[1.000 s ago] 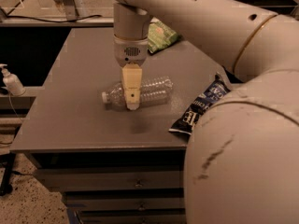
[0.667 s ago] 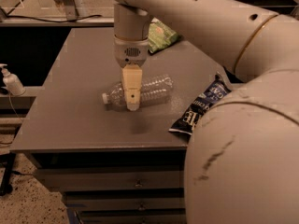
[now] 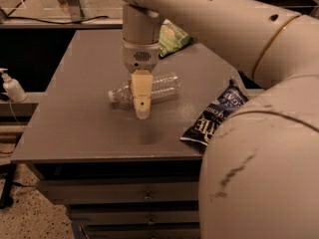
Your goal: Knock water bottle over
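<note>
The water bottle (image 3: 165, 85), clear ribbed plastic with a white cap pointing left, lies on its side in the middle of the grey table (image 3: 75, 118). My gripper (image 3: 142, 112) hangs straight down from the arm's wrist, in front of the bottle's middle and covering part of it. Its tip is just above the tabletop on the near side of the bottle. I cannot tell whether it touches the bottle.
A dark blue chip bag (image 3: 215, 113) lies near the table's front right edge. A green chip bag (image 3: 173, 36) lies at the back behind the wrist. A white pump dispenser (image 3: 12, 86) stands on a low ledge to the left. Drawers (image 3: 144, 195) sit under the table.
</note>
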Controlling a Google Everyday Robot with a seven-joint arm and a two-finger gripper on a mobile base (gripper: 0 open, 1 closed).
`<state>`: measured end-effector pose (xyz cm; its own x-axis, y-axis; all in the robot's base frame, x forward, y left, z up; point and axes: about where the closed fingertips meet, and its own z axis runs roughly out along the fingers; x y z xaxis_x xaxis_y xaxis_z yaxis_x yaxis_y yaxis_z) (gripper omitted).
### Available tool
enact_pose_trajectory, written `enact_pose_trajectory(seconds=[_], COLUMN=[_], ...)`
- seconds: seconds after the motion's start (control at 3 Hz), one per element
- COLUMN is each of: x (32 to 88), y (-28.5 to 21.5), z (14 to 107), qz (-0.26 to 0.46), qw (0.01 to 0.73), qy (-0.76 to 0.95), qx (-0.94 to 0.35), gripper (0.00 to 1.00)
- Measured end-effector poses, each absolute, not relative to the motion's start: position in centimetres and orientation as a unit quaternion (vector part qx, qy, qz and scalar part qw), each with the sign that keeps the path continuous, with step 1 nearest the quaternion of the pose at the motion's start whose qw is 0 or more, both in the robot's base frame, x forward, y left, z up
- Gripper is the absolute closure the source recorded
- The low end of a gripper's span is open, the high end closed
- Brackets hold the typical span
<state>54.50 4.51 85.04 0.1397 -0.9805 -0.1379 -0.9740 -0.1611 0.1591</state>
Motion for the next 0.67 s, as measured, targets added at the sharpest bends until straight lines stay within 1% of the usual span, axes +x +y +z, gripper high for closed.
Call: enact_pose_trajectory(seconds=[0.67], x=[54.9], y=[2.4], z=[86.7], qz=[-0.102], qw=[-0.016], qy=[-0.674], qx=[0.731], gripper=[0.0])
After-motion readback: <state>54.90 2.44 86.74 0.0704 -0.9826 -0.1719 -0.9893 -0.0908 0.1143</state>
